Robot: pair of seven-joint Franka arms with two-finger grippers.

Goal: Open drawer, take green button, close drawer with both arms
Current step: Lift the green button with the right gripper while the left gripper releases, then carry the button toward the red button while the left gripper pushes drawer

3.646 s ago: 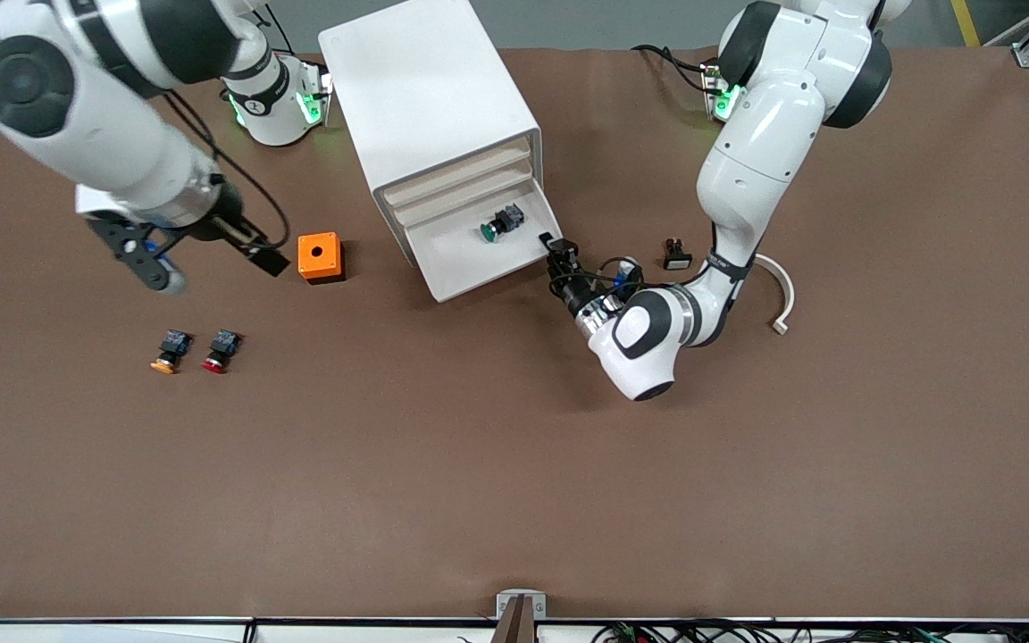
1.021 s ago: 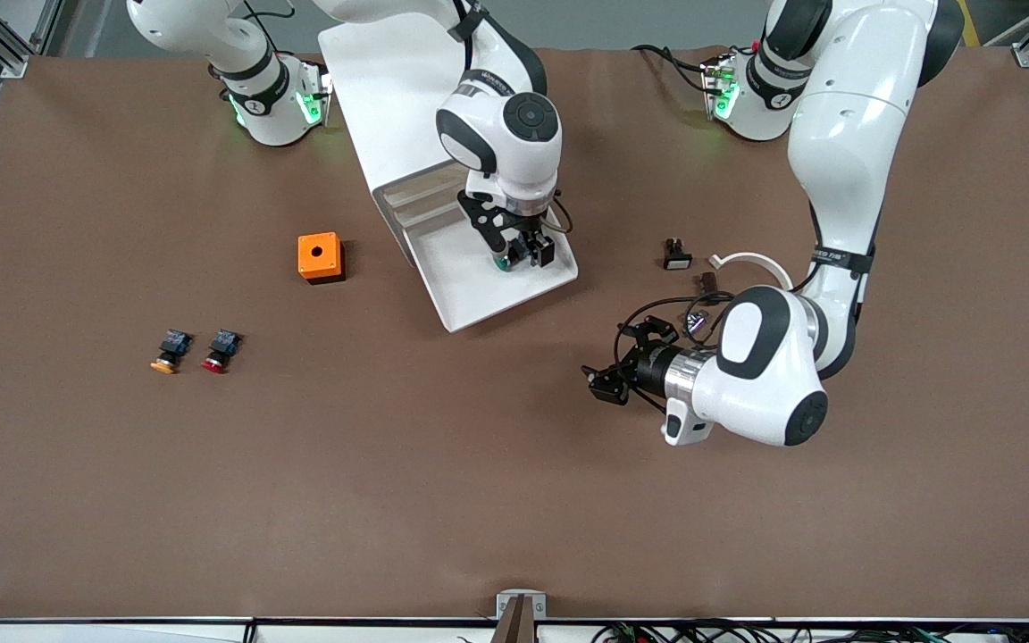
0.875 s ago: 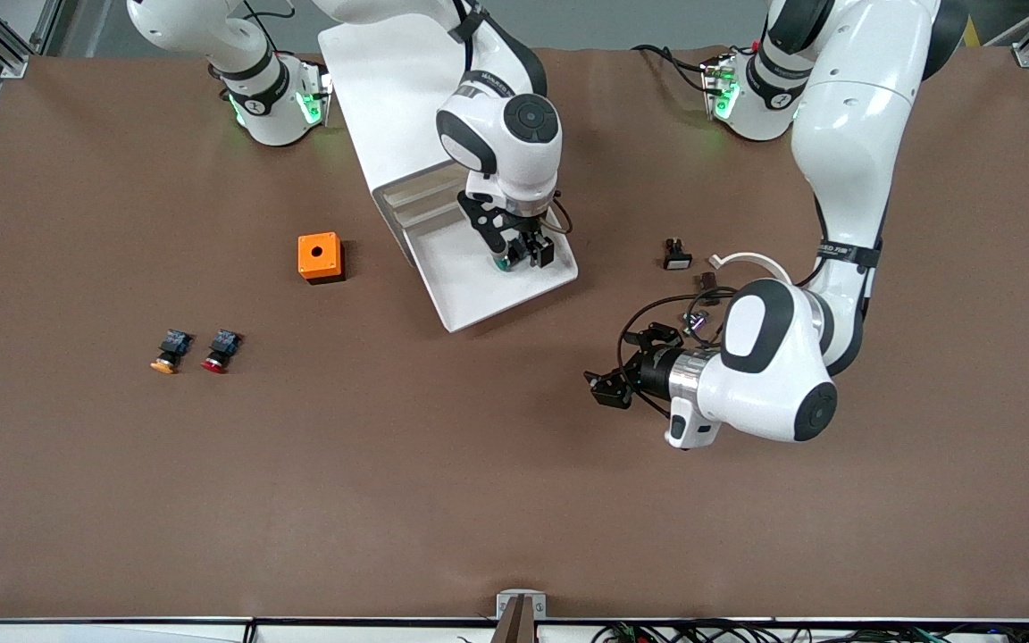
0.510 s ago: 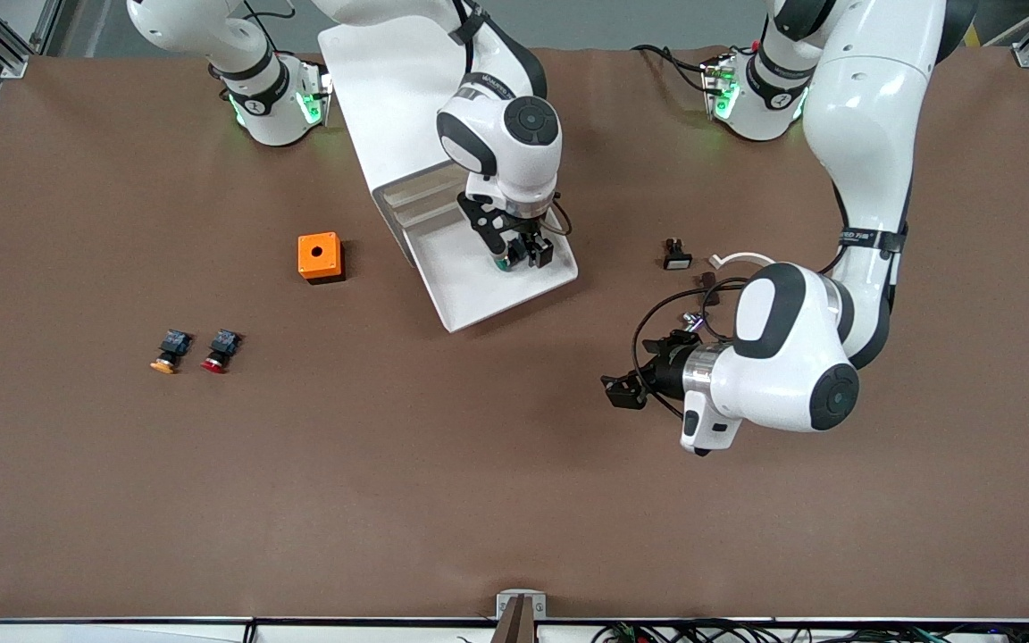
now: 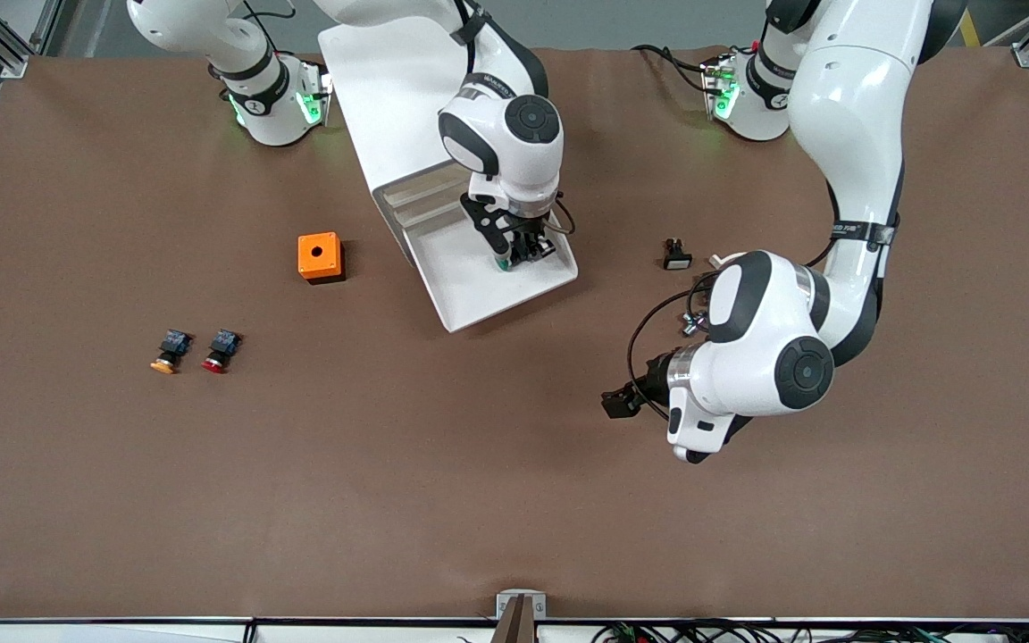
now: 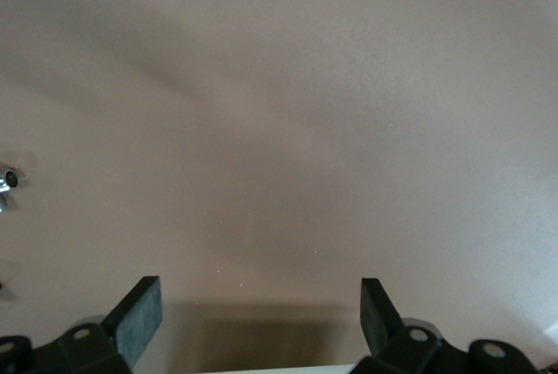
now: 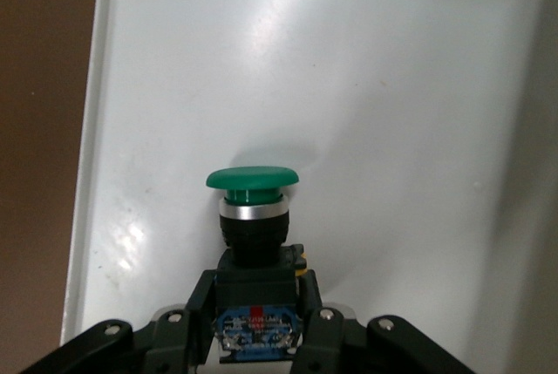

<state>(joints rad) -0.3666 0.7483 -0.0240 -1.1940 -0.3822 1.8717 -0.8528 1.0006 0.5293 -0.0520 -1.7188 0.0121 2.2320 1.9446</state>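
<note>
Front view: a white cabinet (image 5: pixel 407 98) stands on the brown table (image 5: pixel 479 500) between the two arm bases, its lowest drawer (image 5: pixel 479 295) pulled out toward the front camera. The right arm (image 5: pixel 501 134) reaches down from above the cabinet into this open drawer. The right gripper (image 5: pixel 519 254) sits low in the tray with its fingers clamped on the black-and-blue body of the green-capped button (image 5: pixel 503 263).

Right wrist view: the button (image 7: pixel 253 217) lies on the white drawer floor (image 7: pixel 349 86), cap pointing away from the gripper, with the right gripper (image 7: pixel 259 322) closed around its body. The drawer's raised rim (image 7: pixel 91 156) runs beside it, and brown table surface shows past that rim.

Front view: the left arm (image 5: pixel 845 179) bends down toward its own end of the table, and the left gripper (image 5: pixel 622 402) hangs over bare table, nearer to the front camera than the drawer.

Left wrist view: the left gripper (image 6: pixel 261 322) has its fingers (image 6: pixel 139 317) spread wide apart, holding nothing, with only brown table below.

Other items, front view: an orange box (image 5: pixel 319 257) with a round hole lies beside the drawer toward the right arm's end. An orange-capped button (image 5: pixel 167 350) and a red-capped button (image 5: pixel 218 349) lie side by side, nearer to the front camera than the box. A small black part (image 5: pixel 676 254) lies beside the drawer toward the left arm's end.
</note>
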